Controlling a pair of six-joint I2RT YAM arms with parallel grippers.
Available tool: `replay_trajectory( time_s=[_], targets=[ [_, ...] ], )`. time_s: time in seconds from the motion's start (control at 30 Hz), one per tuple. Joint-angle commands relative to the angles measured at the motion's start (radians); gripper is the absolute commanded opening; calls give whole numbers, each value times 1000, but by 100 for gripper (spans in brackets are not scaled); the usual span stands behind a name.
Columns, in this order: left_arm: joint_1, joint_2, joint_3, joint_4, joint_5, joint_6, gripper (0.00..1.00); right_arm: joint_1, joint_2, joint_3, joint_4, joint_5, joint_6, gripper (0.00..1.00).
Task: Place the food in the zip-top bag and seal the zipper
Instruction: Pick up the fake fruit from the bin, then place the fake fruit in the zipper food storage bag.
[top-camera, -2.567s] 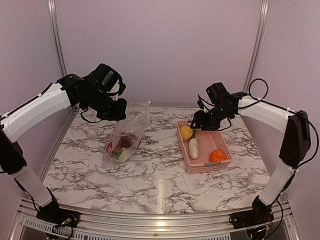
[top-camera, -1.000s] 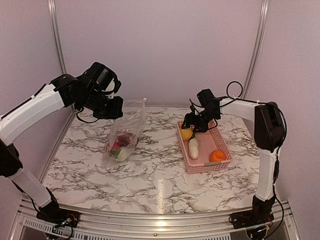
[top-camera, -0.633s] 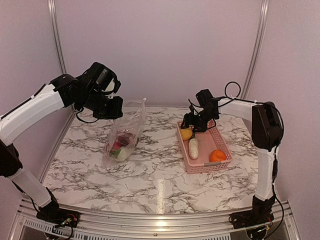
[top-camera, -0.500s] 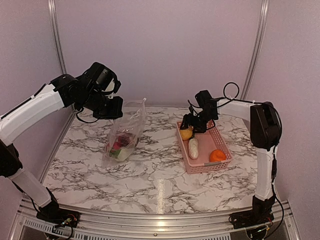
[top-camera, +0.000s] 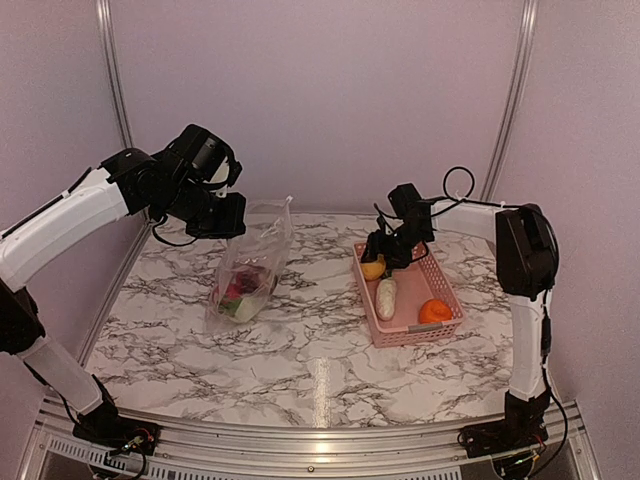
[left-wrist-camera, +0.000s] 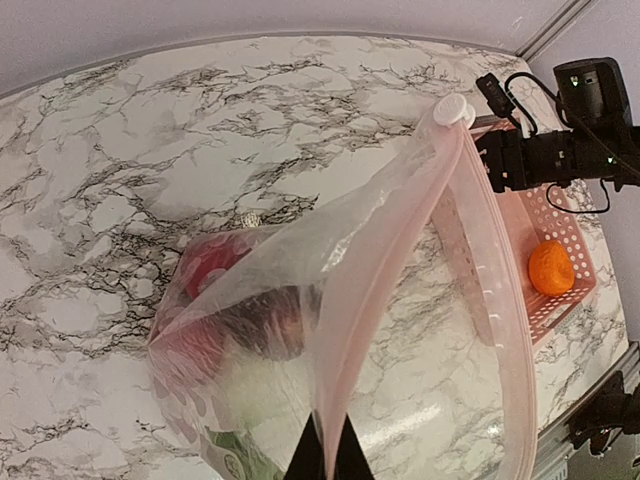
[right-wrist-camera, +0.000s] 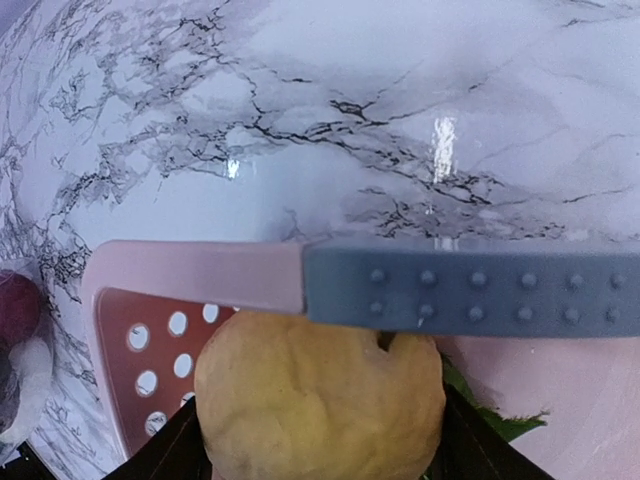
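Bag: the zip-top bag stands left of the pink basket, with its mouth held up so food can drop in.
Bag holder: left fingers, pressed together on the bag's top edge.
Picker: right fingers, closed on the yellow fruit in the basket's far left corner.
Waiting in basket: white one, orange one.

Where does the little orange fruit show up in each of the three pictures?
Top view: orange fruit at the near end of the pink basket, right of centre.
Left wrist view: far right, in the basket, past the clear bag.
Right wrist view: not in it.
Shared landmark: the pink basket.
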Motion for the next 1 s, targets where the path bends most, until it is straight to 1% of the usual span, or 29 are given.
replay_trajectory(
  time_s=[0.0,0.3,0.47,0.63,0.8,0.97],
  targets=[
    [-1,0,2,13,1,13,0,-4,-50,31,-1,29,-6,60],
    [-1,30,26,21,14,26,0,-4,-228,-24,-19,32,-14,60],
    [-1,46,39,25,24,33,0,-2,-324,-50,-15,-3,-21,60],
    [-1,59,52,28,33,33,0,5,-396,-40,-2,-28,-8,60],
    [-1,65,58,27,43,29,0,58,-437,-12,61,-74,8,59],
    [-1,57,50,27,43,26,0,140,-427,68,107,-102,18,59]
  ],
)
